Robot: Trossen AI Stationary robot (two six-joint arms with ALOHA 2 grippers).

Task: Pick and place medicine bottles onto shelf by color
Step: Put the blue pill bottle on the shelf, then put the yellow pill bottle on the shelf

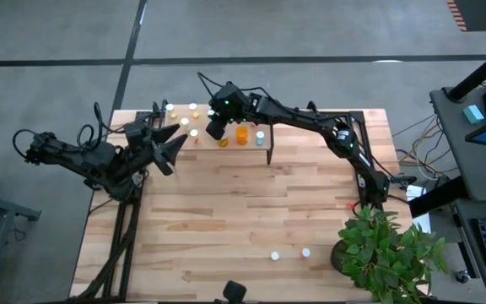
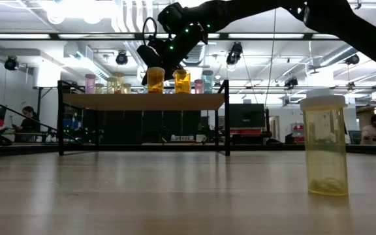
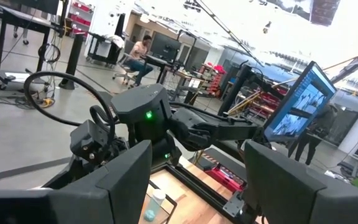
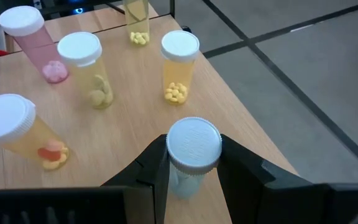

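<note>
The shelf (image 2: 142,102) stands at the table's far side and carries several medicine bottles on their bases: pink (image 4: 33,46), yellowish (image 4: 89,71), yellow (image 4: 179,68) and orange (image 4: 17,134). My right gripper (image 4: 194,168) hangs over the shelf board (image 4: 129,124), shut on a white-capped bottle (image 4: 194,146) with a pale bluish body. In the high view that gripper (image 1: 217,128) is above the middle of the shelf. My left gripper (image 1: 174,145) waits open at the shelf's left end, holding nothing. My right gripper pinches the bottle's body just under the white cap (image 4: 182,180), one finger (image 4: 151,171) on each side. The fingers come slanting down from the table's right. The bottle stands about upright, cap up. The fingers hide its base, so whether it rests on the board I cannot tell.
A yellow bottle (image 2: 325,147) stands on the table near the front edge, and the high view shows two white caps (image 1: 274,255) (image 1: 305,252) there. A potted plant (image 1: 386,253) fills the near right corner. Bare table lies between the shelf and these.
</note>
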